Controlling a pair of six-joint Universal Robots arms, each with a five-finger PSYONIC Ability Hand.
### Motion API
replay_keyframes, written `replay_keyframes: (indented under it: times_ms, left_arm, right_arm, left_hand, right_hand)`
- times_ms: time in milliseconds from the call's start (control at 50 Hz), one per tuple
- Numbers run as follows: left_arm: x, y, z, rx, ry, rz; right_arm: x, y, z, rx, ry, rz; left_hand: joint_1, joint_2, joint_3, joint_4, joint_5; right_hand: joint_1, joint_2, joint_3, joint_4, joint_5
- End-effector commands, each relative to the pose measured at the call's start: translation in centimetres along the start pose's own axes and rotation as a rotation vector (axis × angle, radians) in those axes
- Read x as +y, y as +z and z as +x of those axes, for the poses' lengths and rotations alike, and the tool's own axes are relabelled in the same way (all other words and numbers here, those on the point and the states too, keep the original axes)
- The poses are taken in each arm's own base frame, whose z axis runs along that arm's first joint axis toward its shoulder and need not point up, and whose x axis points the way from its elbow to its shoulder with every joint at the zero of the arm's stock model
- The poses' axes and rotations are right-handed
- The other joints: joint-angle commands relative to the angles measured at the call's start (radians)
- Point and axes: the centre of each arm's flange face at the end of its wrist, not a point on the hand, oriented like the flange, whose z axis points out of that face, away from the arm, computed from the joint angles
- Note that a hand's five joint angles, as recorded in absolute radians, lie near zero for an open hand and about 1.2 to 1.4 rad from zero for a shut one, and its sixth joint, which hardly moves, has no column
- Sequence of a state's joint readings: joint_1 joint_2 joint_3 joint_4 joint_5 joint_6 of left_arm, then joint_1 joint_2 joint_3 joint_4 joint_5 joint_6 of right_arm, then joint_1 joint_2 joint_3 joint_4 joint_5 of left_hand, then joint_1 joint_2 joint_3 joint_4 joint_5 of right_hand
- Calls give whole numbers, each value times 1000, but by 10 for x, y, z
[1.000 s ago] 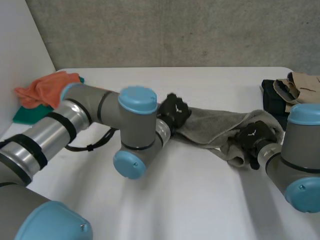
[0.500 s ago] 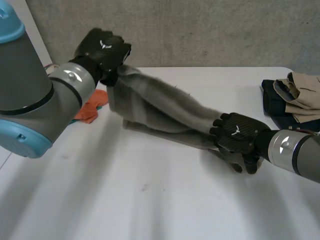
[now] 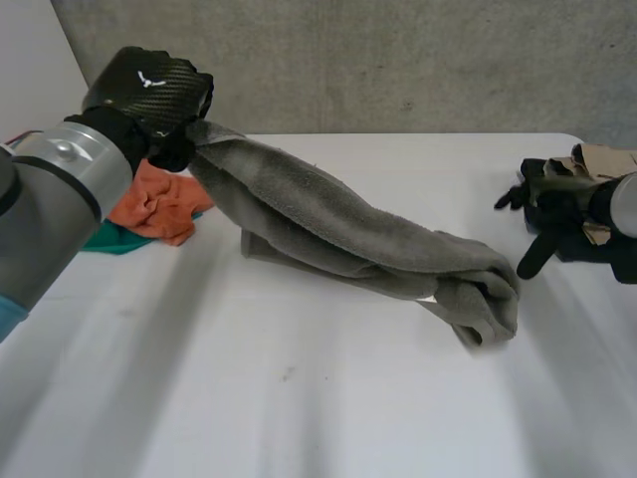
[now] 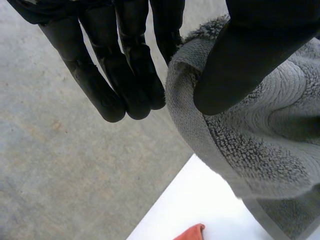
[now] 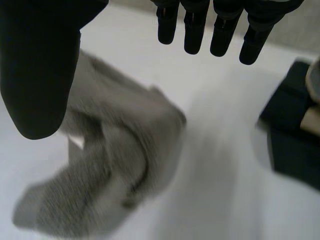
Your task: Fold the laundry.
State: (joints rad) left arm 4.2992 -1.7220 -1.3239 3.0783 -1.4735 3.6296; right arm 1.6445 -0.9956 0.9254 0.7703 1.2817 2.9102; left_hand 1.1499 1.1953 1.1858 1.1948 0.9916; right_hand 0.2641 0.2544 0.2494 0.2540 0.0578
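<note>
Your left hand [image 3: 149, 95] is up above the table's far left side, thumb pressed to the fingers and pinching 1 end of the grey towel [image 3: 348, 234]. In the left wrist view the pinched part is a rolled hem of looped terry, thick and nubbly, with a flat woven band along its edge.

From that grip the towel slopes down as a long, loosely twisted roll. Its lower length lies on the white table [image 3: 299, 398] and ends in a crumpled, rounded bunch near the right side.

Your right hand [image 3: 569, 221] is just beyond that bunched end, apart from it, fingers straight and spread, holding nothing. The right wrist view has the soft grey heap lying under the palm, untouched.

Behind the right hand, at the table's right edge, a dark folded garment [image 5: 295, 150] lies with a tan one [image 3: 602, 159] on top. By the left hand lies a crumpled orange cloth [image 3: 154, 204] over a flat green cloth [image 3: 105, 239]. A rough concrete wall [image 3: 398, 60] backs the table.
</note>
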Motion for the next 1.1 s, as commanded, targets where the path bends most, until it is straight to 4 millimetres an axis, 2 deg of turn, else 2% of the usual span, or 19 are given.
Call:
replay_keyframes:
  times_ms: [20, 100, 120, 140, 180, 280, 360, 380, 460, 580, 660, 740, 900, 920, 1000, 1040, 1060, 1080, 1100]
  left_arm:
    - [1, -4, -2, -4, 8, 15]
    - [3, 2, -9, -30, 12, 27]
    - [4, 4, -10, -32, 12, 29]
    - [8, 9, -11, -39, 12, 25]
    - [11, 15, -14, -49, 15, 34]
    - [15, 40, -24, -87, 26, 70]
    - [7, 69, -49, -172, 52, 154]
    - [-2, 80, -62, -219, 61, 211]
    - [-34, 98, -100, -351, 81, 364]
    - [-63, 104, -129, -461, 33, 495]
    - [-55, 104, -129, -450, -10, 463]
    - [-21, 102, -115, -387, -54, 327]
    - [73, 80, -70, -228, -98, 47]
    - [89, 76, -60, -201, -105, 11]
    - [118, 65, -39, -155, -105, -44]
    - [124, 61, -34, -144, -96, -60]
    - [126, 60, -32, -139, -91, -65]
    - [128, 57, -29, -130, -83, -71]
    - [127, 55, -28, -128, -79, -74]
  right_arm:
    - [17, 47, 1, -13, -23, -123]
    - [24, 64, -14, -48, -47, -140]
    - [25, 67, -17, -52, -57, -141]
    - [25, 70, -23, -61, -77, -134]
    - [24, 73, -28, -62, -98, -120]
    - [1, 78, -37, -6, -189, 30]
    - [-44, 70, -35, 139, -296, 290]
    - [-68, 62, -36, 205, -327, 431]
    - [-118, 35, -45, 317, -367, 761]
    - [-145, -1, -64, 335, -410, 1031]
    - [-129, -12, -78, 263, -465, 997]
    - [-88, -8, -85, 169, -505, 827]
    - [25, 20, -90, -21, -578, 466]
    - [48, 28, -91, -46, -596, 402]
    - [89, 46, -91, -78, -635, 278]
    - [96, 49, -91, -76, -649, 249]
    - [97, 50, -90, -69, -653, 240]
    - [94, 49, -88, -51, -653, 235]
    - [91, 47, -87, -41, -651, 240]
  left_hand:
    - [246, 201, 210, 201, 230]
    - [246, 201, 210, 201, 230]
    - [246, 201, 210, 201, 230]
    - [246, 201, 210, 201, 230]
    - [246, 201, 210, 201, 230]
    - [246, 201, 210, 201, 230]
    - [246, 201, 210, 201, 230]
    - [246, 201, 210, 201, 230]
    - [246, 201, 210, 201, 230]
    - [246, 201, 210, 201, 230]
    - [246, 201, 210, 201, 230]
    - [246, 201, 210, 201, 230]
    - [246, 201, 210, 201, 230]
    - [246, 201, 210, 201, 230]
    - [246, 201, 210, 201, 230]
    - [246, 201, 210, 201, 230]
    - [246, 201, 210, 201, 230]
    - [246, 201, 210, 201, 230]
    - [246, 201, 210, 201, 230]
  right_hand:
    - [36, 46, 51, 47, 68]
    - [312, 321, 326, 322, 343]
    - [458, 468, 473, 468, 490]
    - [837, 847, 852, 847, 869]
    - [1131, 1141, 1146, 1141, 1163]
    - [1132, 1142, 1147, 1142, 1164]
    - [1132, 1142, 1147, 1142, 1164]
    - [1132, 1142, 1147, 1142, 1164]
    - [1132, 1142, 1147, 1142, 1164]
    - [1132, 1142, 1147, 1142, 1164]
    - [1132, 1142, 1147, 1142, 1164]
    - [1132, 1142, 1147, 1142, 1164]
    - [1132, 1142, 1147, 1142, 1164]
    - [1132, 1142, 1147, 1142, 1164]
    - [1132, 1142, 1147, 1142, 1164]
    - [1132, 1142, 1147, 1142, 1164]
    - [1042, 1051, 1056, 1052, 1073]
    - [622, 632, 637, 632, 654]
    - [452, 462, 467, 462, 484]
